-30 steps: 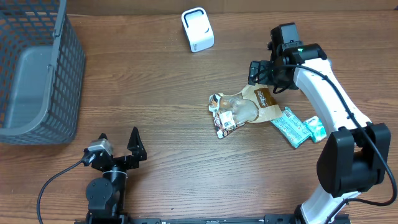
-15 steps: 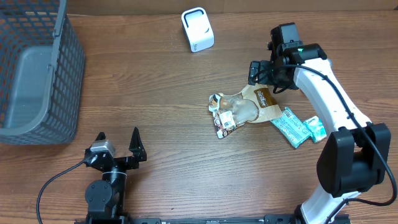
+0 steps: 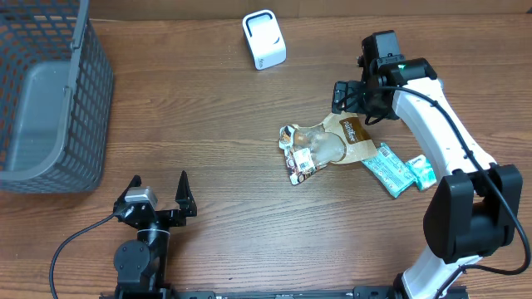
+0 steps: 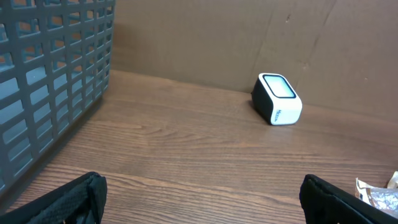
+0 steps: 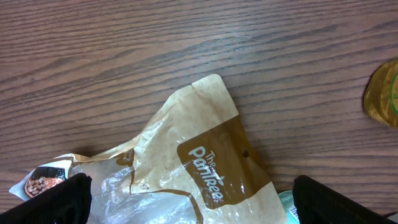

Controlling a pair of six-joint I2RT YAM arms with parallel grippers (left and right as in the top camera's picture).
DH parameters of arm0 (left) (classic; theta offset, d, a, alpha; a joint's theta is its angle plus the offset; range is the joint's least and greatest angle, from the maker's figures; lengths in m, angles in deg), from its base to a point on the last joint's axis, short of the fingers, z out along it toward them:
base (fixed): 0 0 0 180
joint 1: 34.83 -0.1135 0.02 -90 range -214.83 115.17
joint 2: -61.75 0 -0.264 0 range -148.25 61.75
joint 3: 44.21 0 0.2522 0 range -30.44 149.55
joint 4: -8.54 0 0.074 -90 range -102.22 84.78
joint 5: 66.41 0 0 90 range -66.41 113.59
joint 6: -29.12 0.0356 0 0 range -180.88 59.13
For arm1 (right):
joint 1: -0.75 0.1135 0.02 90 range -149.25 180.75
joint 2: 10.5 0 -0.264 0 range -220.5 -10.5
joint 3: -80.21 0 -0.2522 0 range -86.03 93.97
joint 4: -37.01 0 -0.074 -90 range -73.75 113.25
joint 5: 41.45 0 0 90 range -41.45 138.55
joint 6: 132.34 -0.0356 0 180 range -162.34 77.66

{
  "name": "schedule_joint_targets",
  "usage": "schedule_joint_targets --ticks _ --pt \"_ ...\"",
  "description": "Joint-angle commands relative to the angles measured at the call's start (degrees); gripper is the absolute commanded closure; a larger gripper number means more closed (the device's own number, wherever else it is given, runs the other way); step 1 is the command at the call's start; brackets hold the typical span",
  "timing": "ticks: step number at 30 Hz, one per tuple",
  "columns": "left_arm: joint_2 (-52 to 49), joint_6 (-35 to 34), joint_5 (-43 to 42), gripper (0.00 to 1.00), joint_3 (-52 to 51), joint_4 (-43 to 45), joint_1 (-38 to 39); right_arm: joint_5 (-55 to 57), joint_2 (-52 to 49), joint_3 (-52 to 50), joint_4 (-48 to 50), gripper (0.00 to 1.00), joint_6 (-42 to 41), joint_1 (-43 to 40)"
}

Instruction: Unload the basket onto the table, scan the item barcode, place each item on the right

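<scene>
Nearest to us, the left gripper (image 3: 159, 178) is held above the front of the wooden table (image 3: 208, 108). Its two fingers are spread as wide as they go, with nothing between them. In its wrist view only the dark fingertips (image 4: 62, 202) show at the bottom corners, with bare wood between them.

Further in and to the right lies the loose pile of goods. Two teal packets (image 3: 397, 170) lie at its right end, one partly over the other. The printed bottom end of the brown pouch lies at its left end. The pouch lies flat on the table with its clear window towards the printed end. Its label side faces up, and we see a white barcode sticker on it.

The right gripper (image 3: 356, 106) hangs over the far corner of that pouch, pointing down. Its jaws are fully apart and grip nothing. In its wrist view the pouch's brown label (image 5: 217, 174) lies between the fingers, apart from both. A yellowish round thing (image 5: 384, 93) shows at the right edge of that view, and we cannot tell what it is.

At the far left stands the grey mesh basket (image 3: 50, 100). Farthest back, near the wall and well apart from the pile, the white scanner (image 3: 263, 39) rests on the table.
</scene>
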Motion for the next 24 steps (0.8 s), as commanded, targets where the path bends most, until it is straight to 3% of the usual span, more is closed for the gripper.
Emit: schedule_joint_targets --ticks 1,4,6,24 --pt "0.8 1.5 -0.5 0.03 -0.2 -0.1 -0.1 0.7 0.6 -0.1 0.3 0.00 -0.2 -0.1" --pt "0.8 1.5 -0.4 0.07 -0.2 -0.1 0.0 0.7 0.6 -0.1 0.3 0.00 -0.2 -0.1" --pt "0.8 1.5 -0.5 0.00 -0.2 -0.1 0.0 0.7 0.6 -0.1 0.3 0.00 -0.2 -0.1" --pt "0.7 1.4 -0.5 0.00 -0.2 0.0 0.0 0.7 0.6 -0.1 0.3 0.00 -0.2 -0.1"
